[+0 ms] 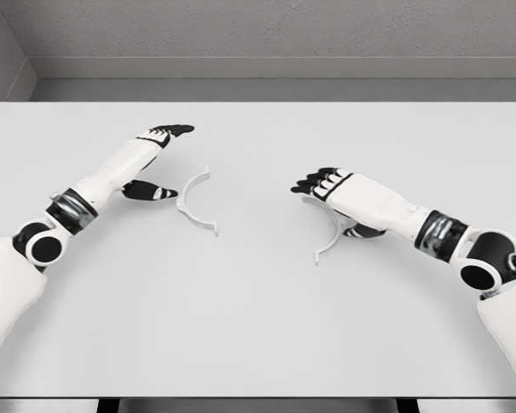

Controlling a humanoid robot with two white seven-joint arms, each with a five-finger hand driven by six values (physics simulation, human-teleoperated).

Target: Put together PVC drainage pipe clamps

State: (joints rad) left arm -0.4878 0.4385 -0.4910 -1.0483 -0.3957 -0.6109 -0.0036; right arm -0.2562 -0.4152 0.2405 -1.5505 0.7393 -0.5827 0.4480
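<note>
Assembly is not yet beginning: both clamp halves, left clamp half [197, 203] and right clamp half [328, 237], are lying well apart on the bench [258, 327], the left hand hovering with fingers spread, gripping nothing, the right hand gripping its half.

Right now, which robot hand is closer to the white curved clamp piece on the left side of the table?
Left. The left hand is open just beside the white half-ring clamp piece; the right hand is across the table, over the other clamp half.

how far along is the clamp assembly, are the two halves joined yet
Not joined. The left clamp half and right clamp half lie apart on the table. Only the right half is gripped: the left hand is open beside its half, the right hand is closed on its half. Grasping the left half, bringing together and mating both remain.
</note>
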